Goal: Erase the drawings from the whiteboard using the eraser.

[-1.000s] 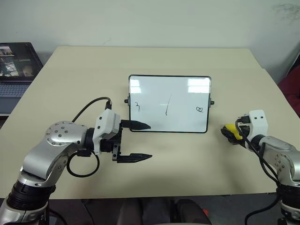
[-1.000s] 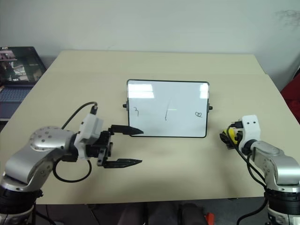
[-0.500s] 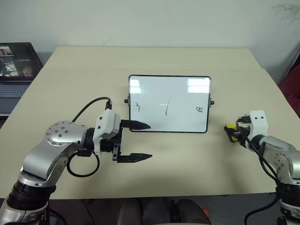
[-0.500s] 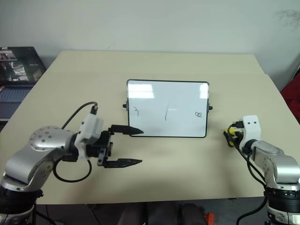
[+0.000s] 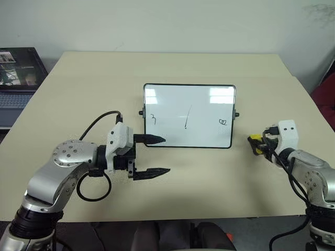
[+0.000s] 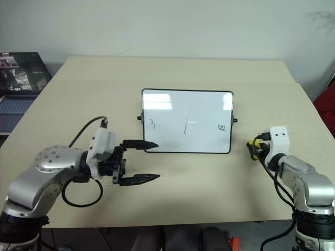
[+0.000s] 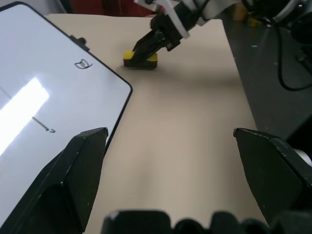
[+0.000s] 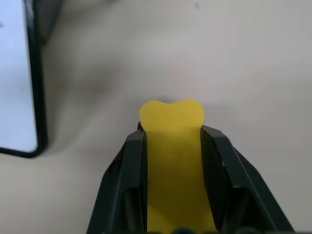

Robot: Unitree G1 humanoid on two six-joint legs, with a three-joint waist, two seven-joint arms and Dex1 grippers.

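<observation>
The left arm bends across in front of the torso, its black two-fingered left end effector [image 5: 156, 155] pointing toward the robot's right with fingers spread wide apart and nothing between them. The right arm reaches forward; its right end effector [image 5: 257, 144] is clamped on a small yellow block eraser [image 8: 171, 161].

Beige table [image 5: 172, 68], laptop [image 5: 18, 73] open on separate surface beyond its far-left corner, pale wall [image 5: 167, 23] behind.
</observation>
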